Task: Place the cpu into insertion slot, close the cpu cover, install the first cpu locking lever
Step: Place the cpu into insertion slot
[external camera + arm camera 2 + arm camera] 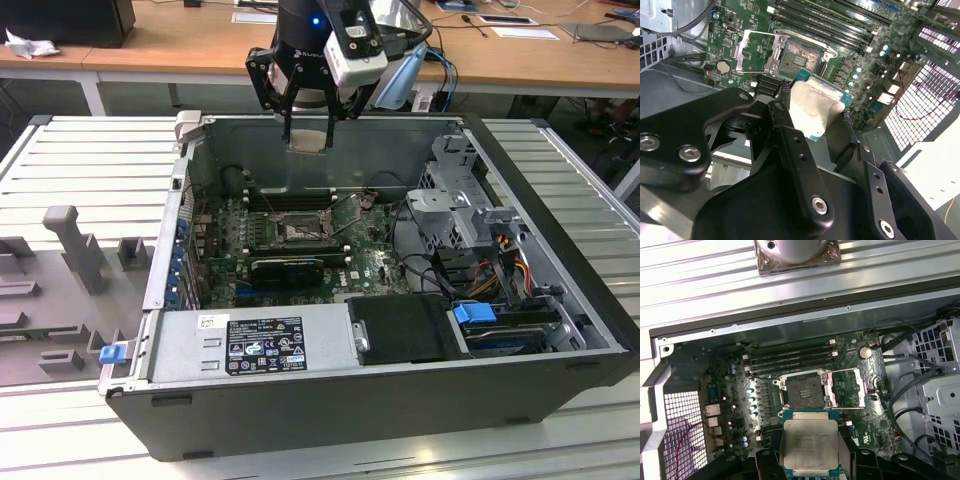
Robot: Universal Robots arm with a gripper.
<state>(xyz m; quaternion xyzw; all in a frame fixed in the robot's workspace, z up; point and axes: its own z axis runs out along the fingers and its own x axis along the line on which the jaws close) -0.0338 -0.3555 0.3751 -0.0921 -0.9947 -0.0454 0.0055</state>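
Fingers [790, 137] of the gripper [812, 125] sit wide apart, pinched on two opposite edges of the cpu [815, 106]. Its pale silver-beige face is turned toward both wrist cameras, with a thin green rim showing around it. In the first wrist view the gripper [810, 460] has a black finger on either side of the cpu [810, 445]. In the exterior view the gripper [305, 122] holds the cpu [307, 141] up in the air above the open computer case [350, 400], clear of everything inside.

Below the hand lies the green circuit board [365, 262]. On it is the insertion slot [805, 389], its dark centre bare and ringed by silver metal. The cpu is well apart from the slot [297, 230] and has not been set in. The cpu cover [858, 389] is swung open and lies flat beside the slot, with green board showing through its window. In the second wrist view the cover [743, 51] sits just beside the slot [799, 56]. Past the slot from the hand runs a row of long black memory slots [790, 357].

Farther off inside the case are a grey power supply [250, 345] and a metal drive cage [460, 200]. The case rests on a pale slatted table [80, 160].
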